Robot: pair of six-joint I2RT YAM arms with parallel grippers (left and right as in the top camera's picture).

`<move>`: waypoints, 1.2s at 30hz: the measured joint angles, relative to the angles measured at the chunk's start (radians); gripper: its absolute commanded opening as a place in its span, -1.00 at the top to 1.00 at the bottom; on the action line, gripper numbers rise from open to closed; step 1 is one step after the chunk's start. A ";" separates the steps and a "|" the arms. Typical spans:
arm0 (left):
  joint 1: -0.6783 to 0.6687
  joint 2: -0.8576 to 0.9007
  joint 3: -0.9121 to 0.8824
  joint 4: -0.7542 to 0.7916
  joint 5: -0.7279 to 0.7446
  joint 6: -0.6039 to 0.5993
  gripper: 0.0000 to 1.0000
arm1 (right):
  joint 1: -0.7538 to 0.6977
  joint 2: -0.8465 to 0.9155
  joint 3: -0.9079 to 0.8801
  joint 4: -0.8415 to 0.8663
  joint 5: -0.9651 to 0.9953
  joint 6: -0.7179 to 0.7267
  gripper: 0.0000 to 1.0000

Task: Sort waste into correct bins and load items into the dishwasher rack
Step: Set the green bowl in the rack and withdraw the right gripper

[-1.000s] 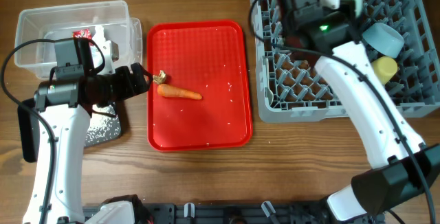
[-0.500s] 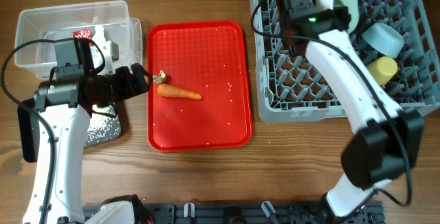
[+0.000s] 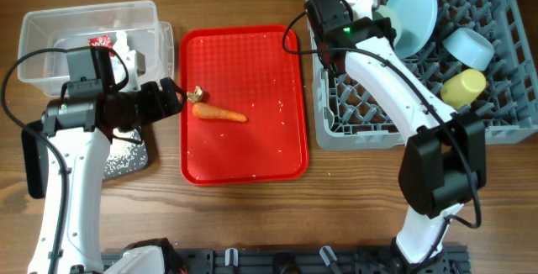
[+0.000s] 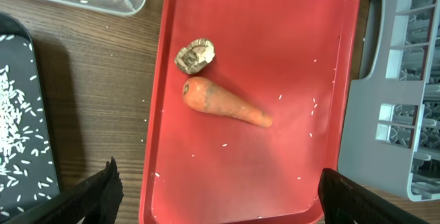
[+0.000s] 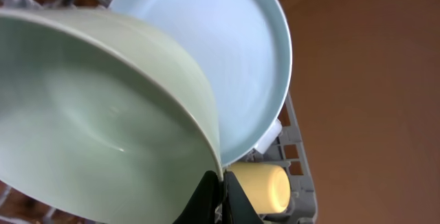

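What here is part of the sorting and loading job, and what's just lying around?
Job: carrot, food lump, rice, wrapper, tub, black tray, rack, plate, green bowl, blue bowl, cup.
Lying about: red tray, table.

Overhead top-down, left wrist shares red tray (image 3: 252, 152), right wrist close-up

Carrot (image 3: 219, 114), food lump (image 3: 197, 94) open from above; plate (image 5: 227, 59), bowl (image 5: 103, 114) crowd rack (image 3: 370, 106) corner.
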 measured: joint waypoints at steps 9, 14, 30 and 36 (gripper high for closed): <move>0.000 0.000 0.000 -0.003 0.000 0.000 -0.86 | 0.000 0.007 0.000 -0.045 0.027 0.089 0.92; 0.000 0.000 0.000 -0.003 0.000 0.000 -0.86 | 0.000 0.016 0.000 -0.008 0.129 0.100 0.92; 0.000 0.000 0.000 -0.003 0.000 0.000 -0.86 | 0.000 0.027 -0.002 0.066 0.128 0.102 0.91; 0.000 0.000 0.000 -0.003 0.000 0.000 -0.86 | 0.000 0.050 -0.002 0.013 0.057 0.115 0.92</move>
